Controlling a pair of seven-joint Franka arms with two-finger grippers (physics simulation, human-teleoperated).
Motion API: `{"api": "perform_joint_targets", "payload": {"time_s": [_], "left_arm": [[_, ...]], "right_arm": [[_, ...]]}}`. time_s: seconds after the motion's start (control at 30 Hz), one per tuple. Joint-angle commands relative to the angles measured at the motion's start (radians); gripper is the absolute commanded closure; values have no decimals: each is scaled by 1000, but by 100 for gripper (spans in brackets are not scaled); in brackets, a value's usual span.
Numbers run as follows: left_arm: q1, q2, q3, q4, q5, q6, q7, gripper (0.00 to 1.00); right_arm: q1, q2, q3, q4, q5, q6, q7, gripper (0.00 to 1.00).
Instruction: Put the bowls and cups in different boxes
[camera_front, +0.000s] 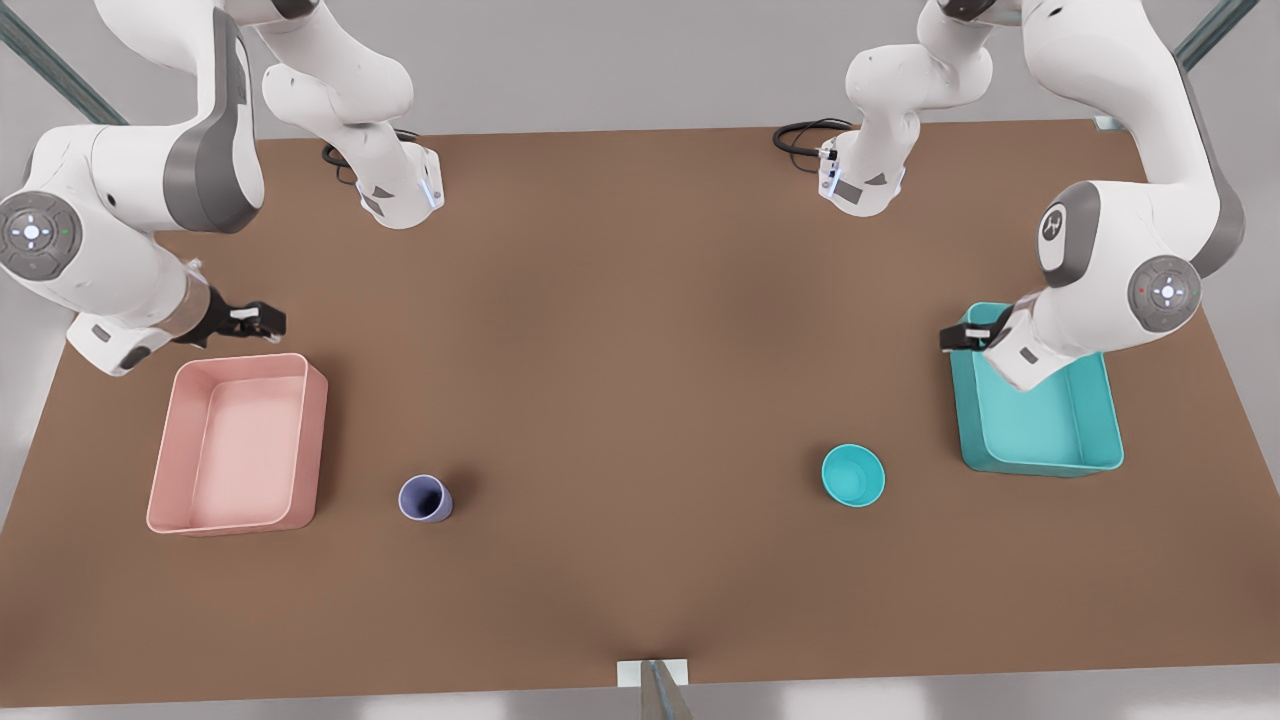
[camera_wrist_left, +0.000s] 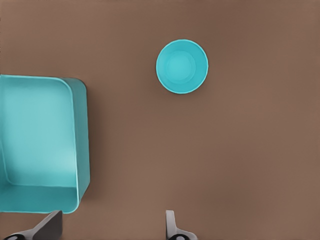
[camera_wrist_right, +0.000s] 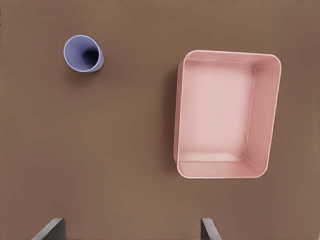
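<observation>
1. At the front view's left, the right tool hangs above the table, just beyond the far edge of the pink box. Its fingers stand spread apart and hold nothing.
2. The pink box sits upright on the table with nothing inside it.
3. The lavender cup stands upright on the table near the pink box, on the side toward the middle, apart from it.
4. The teal bowl rests upright on the table, well apart from the cup and near the teal box.
5. At the front view's right, the left tool hangs over the far corner of the teal box, its fingers released wide, gripping nothing.
</observation>
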Motion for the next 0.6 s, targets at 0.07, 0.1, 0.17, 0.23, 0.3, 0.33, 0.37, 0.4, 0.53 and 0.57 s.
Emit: {"api": "perform_joint_targets", "payload": {"time_s": [0.07,0.1,0.17,0.23,0.3,0.33,0.37,0.4,0.53,0.57], "left_arm": [[0,-1,1,-1,1,49,-6,0],[-1,-1,1,1,1,43,-6,0],[-1,69,1,5,-28,114,-8,0],[0,273,1,10,-59,381,-8,0],[4,422,-16,44,-114,543,-6,0],[7,447,-20,40,-116,598,-4,0],[19,476,-25,40,-154,604,54,0],[33,485,-25,37,-232,609,138,0],[33,510,-25,27,-231,681,144,0],[33,520,-25,27,-231,683,144,0]], "right_arm": [[-3,145,-2,61,-1,58,5,0],[1,253,1,120,-6,72,3,0],[-4,387,3,150,53,240,18,0],[-38,479,0,148,119,383,18,0],[-44,548,0,148,120,520,20,0],[-42,563,0,148,135,558,20,0],[-39,574,1,148,154,581,35,0],[-38,577,4,154,152,589,72,0],[-3,604,6,185,151,607,167,0],[5,608,6,184,151,612,178,0]]}}
